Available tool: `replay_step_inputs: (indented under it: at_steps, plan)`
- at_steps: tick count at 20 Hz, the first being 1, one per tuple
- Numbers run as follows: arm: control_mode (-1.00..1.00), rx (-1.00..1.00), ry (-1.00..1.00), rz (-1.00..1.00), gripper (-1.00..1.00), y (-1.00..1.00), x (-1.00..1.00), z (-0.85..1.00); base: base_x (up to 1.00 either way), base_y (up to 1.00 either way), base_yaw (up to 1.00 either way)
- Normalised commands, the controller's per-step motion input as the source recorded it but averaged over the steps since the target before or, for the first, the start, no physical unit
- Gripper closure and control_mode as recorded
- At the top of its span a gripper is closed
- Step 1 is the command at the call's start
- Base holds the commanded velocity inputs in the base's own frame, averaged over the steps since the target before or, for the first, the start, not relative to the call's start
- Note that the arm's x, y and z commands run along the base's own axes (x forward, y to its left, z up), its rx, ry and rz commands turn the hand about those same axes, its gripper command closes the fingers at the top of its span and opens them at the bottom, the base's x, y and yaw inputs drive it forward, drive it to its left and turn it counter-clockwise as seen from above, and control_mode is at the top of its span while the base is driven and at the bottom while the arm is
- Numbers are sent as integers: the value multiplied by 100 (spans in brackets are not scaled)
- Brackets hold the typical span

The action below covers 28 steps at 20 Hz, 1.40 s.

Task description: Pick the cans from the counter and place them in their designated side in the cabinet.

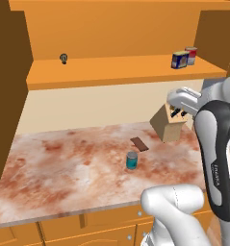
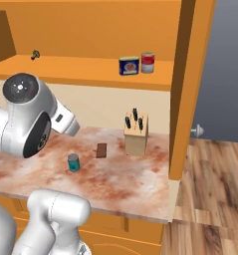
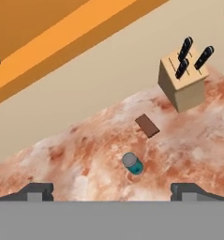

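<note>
A teal can with a silver top (image 1: 131, 160) (image 2: 73, 162) (image 3: 132, 163) stands upright on the marbled counter (image 1: 63, 168) (image 2: 130, 182). The dark blue can with a yellow label (image 1: 179, 60) (image 2: 129, 65) sits on the cabinet's shelf (image 1: 111, 71) (image 2: 80, 67), at its right end. My gripper (image 3: 112, 191) hangs open above the counter with nothing between its fingertips (image 3: 36, 191). The teal can lies some way ahead of it, roughly between the two tips.
A red-and-grey can (image 1: 190, 55) (image 2: 148, 63) stands beside the blue one. A wooden knife block (image 1: 169, 125) (image 2: 136, 134) (image 3: 182, 79) and a flat brown slab (image 1: 139, 143) (image 2: 101, 150) (image 3: 147, 125) lie behind the teal can. A small dark object (image 1: 64, 58) (image 2: 35, 55) sits on the shelf's left.
</note>
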Motion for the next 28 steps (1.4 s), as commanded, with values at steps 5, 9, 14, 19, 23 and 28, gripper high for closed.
replay_step_inputs:
  at_steps: [5,9,14,19,23,28]
  plan:
    - [-100,-13,8,10,-100,17,-25,-12,0,0,0]
    - [-100,-14,10,10,-100,21,-20,-14,0,0,0]
    - [-100,-7,8,12,-100,21,-8,-21,0,0,0]
    - [-100,-7,6,12,-100,17,-10,-21,0,0,0]
    - [-100,-12,1,9,-100,8,-17,-15,0,0,0]
    - [-100,-11,1,9,-100,7,-12,-17,0,0,0]
